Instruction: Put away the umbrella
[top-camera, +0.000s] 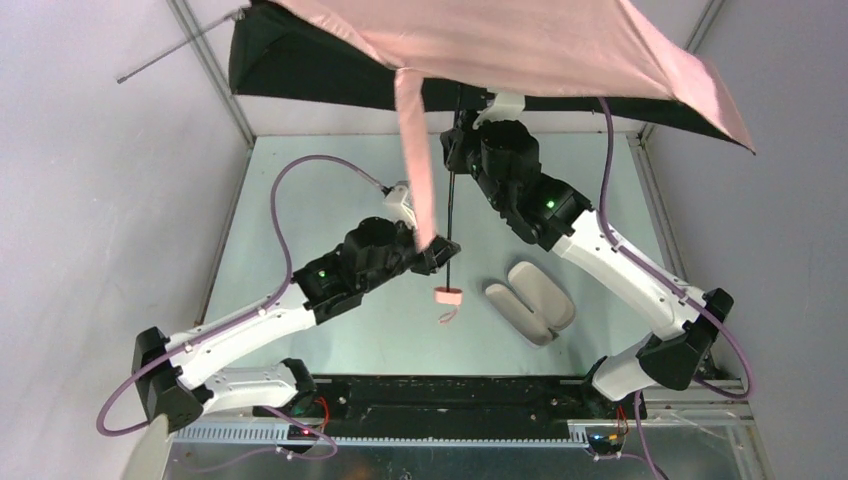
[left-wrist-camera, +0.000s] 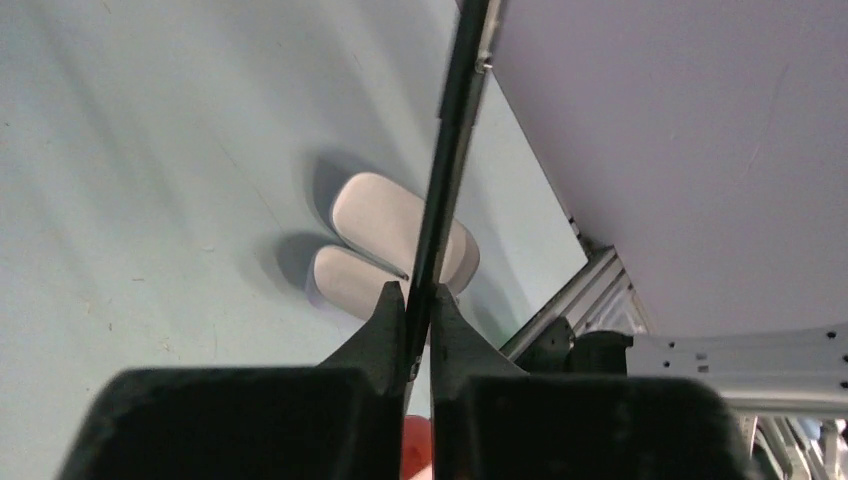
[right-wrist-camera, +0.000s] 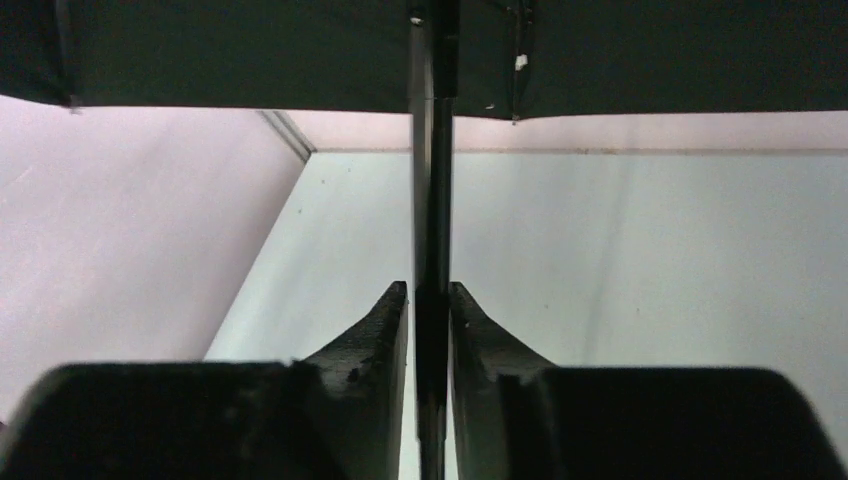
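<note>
tightly, left hand (left-wrist-camera: 418, 300) and right hand (right-wrist-camera: 430, 300) pinch the slim dark shaft (right-wrist-camera: 432, 200) of the pink fabric umbrella (top-camera: 520, 45).

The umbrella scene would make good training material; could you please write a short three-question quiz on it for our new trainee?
1. True or false: the umbrella is folded shut.
2. Multiple choice: what is the left end effector clamped on? A the pink handle; B the dark shaft; C the hanging strap.
3. Short answer: which end effector holds the shaft nearer the canopy?

Key: 1 false, the canopy is spread open; 2 B; 3 the right end effector.
</note>
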